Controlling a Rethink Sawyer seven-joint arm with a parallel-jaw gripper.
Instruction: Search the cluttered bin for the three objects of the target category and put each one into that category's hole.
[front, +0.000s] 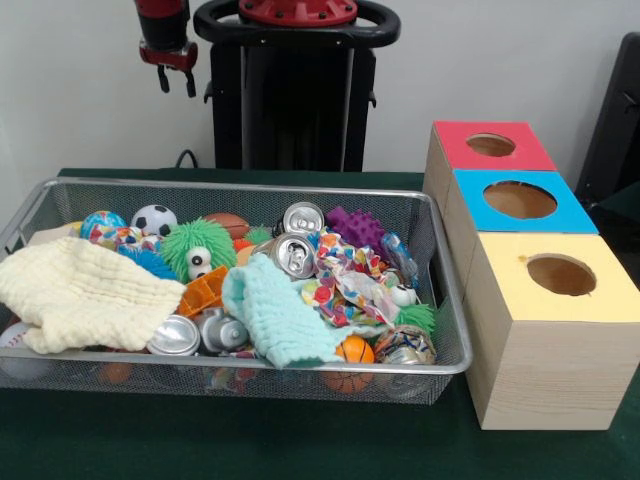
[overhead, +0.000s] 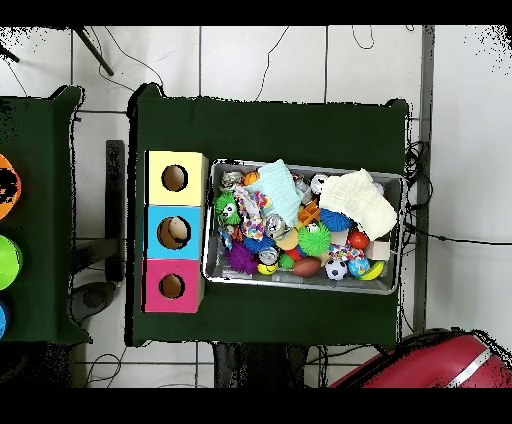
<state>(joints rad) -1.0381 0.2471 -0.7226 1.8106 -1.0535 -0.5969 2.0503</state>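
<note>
The silver wire mesh bin (front: 250, 187) stands on the green table and is full of clutter. It also shows in the overhead view (overhead: 300, 283). In it lie a cream cloth (front: 85, 290), a mint cloth (front: 280, 315), several drink cans (front: 295, 255), a green fuzzy ball with eyes (front: 195, 250), a soccer ball (front: 154, 219), a small basketball (front: 354, 350) and a purple spiky toy (front: 358, 228). My gripper (front: 176, 80) hangs behind the bin's far left corner, open and empty.
Three wooden boxes with round holes stand in a row beside the bin: red top (front: 455, 140), blue top (front: 470, 195), yellow top (front: 505, 255). In the overhead view they are at the bin's left (overhead: 158, 232). The red arm (overhead: 440, 360) shows at the bottom right.
</note>
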